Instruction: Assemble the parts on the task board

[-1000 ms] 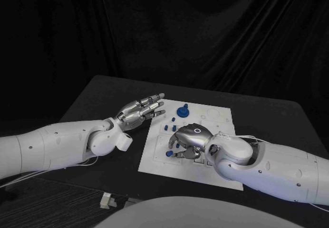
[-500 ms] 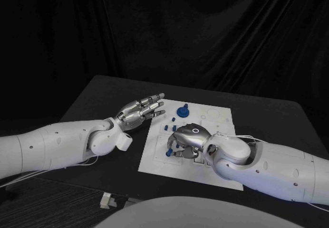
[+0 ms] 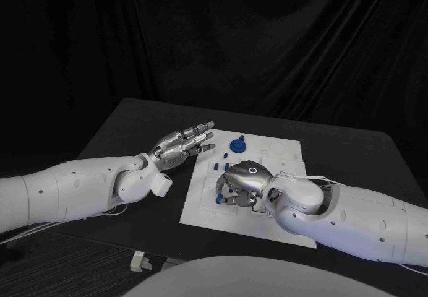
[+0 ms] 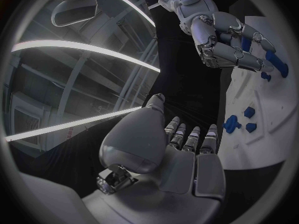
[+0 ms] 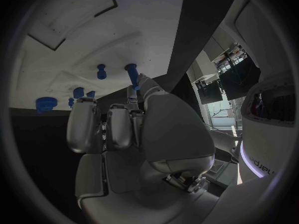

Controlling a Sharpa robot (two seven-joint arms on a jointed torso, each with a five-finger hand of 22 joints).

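The white task board point(image 3: 207, 213) lies mid-table. My right hand point(image 3: 242, 180) hangs low over its middle, fingers curled downward. A blue peg point(image 3: 220, 197) lies at the fingertips; in the right wrist view the thumb tip touches this peg point(image 5: 131, 73), and I cannot make out a grip. A round blue knob point(image 3: 237, 146) stands at the board's far edge, with small blue parts point(image 3: 221, 166) nearer. My left hand point(image 3: 184, 145) hovers left of the board, palm facing sideways, fingers spread, holding nothing. The left wrist view shows the right hand point(image 4: 221, 37) above the peg point(image 4: 277, 64).
Several more blue parts point(image 5: 84, 92) sit in the board point(image 5: 93, 30) beyond my right hand. Square recesses point(image 3: 268, 210) lie by the right wrist. Black table point(image 3: 133, 124) surrounds the board, with its front edge near a small white object point(image 3: 137, 261).
My right hand has crept slightly left and away from the body over the board, closing on the blue peg. The left hand has stayed still.
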